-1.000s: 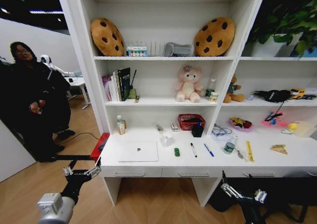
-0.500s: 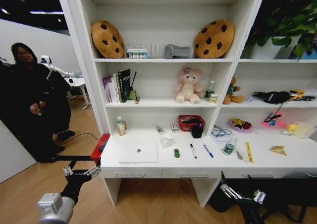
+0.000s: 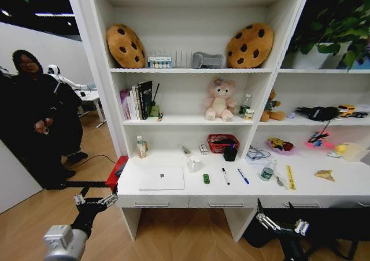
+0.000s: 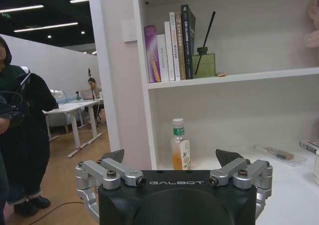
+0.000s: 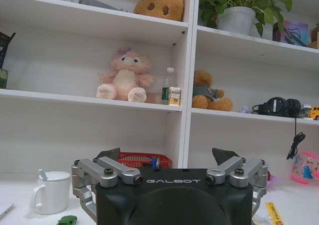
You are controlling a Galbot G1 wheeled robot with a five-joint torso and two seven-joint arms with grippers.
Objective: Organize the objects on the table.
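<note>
The left gripper [image 3: 95, 201] is held off the desk's [image 3: 324, 187] left front corner, fingers spread, nothing between them. The laptop [image 3: 161, 177] lies flat near the left front edge; it is judged rigid, smooth-lidded and fairly heavy, best taken by an edge. The toy car [image 3: 206, 178], marker [image 3: 225, 175] and pen [image 3: 243, 175] lie mid-desk, judged light, the pens apt to roll. The right gripper [image 3: 279, 223] is held below the front edge, fingers spread, well apart from all items.

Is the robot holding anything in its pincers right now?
No. The left pincer and right pincer are both open and empty, below the table edge.
</note>
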